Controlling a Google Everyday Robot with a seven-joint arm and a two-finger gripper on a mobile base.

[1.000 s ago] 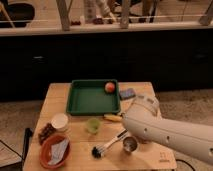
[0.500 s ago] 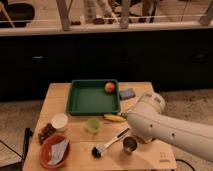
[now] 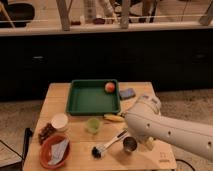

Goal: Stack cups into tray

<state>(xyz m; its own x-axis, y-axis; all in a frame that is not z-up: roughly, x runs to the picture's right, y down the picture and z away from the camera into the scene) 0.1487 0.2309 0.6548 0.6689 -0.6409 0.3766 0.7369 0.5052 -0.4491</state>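
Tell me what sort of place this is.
Likely a café or canteen-style room: a small wooden table holding a green tray, a steel cup, a lime-green cup and a dish brush, with a railing behind. The hand is hidden behind the white arm.

Lighting: dim room, dark backdrop; soft overhead light falls on the wooden desk (image 3: 57,95), brightest on the white arm (image 3: 170,131). Shadows: faint; the hand (image 3: 148,143), tucked under the arm beside the steel cup (image 3: 129,145), sits shaded.
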